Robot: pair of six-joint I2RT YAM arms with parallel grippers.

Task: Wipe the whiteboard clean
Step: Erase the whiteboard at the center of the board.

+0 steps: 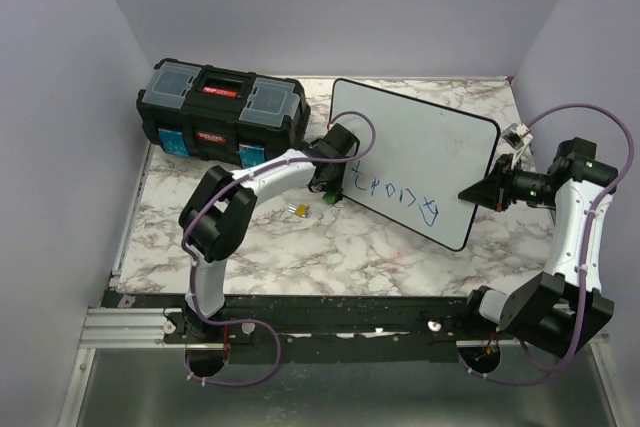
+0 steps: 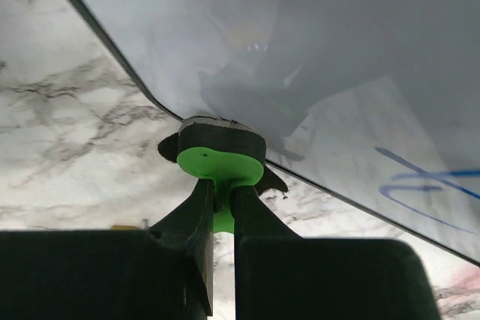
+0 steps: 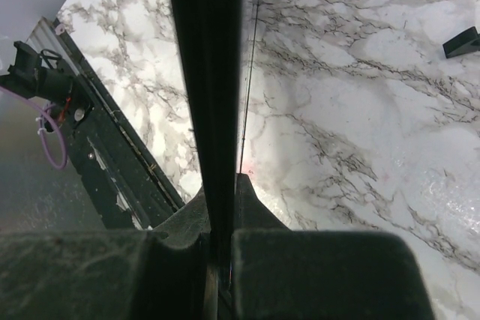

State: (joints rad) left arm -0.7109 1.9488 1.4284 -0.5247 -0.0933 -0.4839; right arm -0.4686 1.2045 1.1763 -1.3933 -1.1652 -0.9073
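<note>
Marble-patterned bench (image 1: 350, 247), seen from above, with two arms mounted at its near edge. The whiteboard (image 1: 420, 142) occupies the centre-right of the bench, turned at an angle so that one corner points toward the near right. It is tipped up, not lying flat. A black toolbox (image 1: 220, 107) with a red label and clear lid compartments stands at the far left, just beside the board's far-left corner.

The left arm reaches forward to the board's left edge. The left claw (image 2: 223, 200) has its fingers pressed together on the stem of a green-backed pad (image 2: 221, 148). The pad's dark face meets the black rim at the board's rounded corner.

The right arm bends in from the right. The right claw (image 3: 221, 192) is closed on the board's right-hand rim, which the right wrist view shows edge-on as a dark band between the fingers.

Blue lettering (image 1: 400, 195) runs along the board's near-left portion, close to the left claw. Several blue strokes show in the left wrist view.

A small yellow item (image 1: 298, 210) lies on the bench, just left of the left claw; its kind cannot be made out.
</note>
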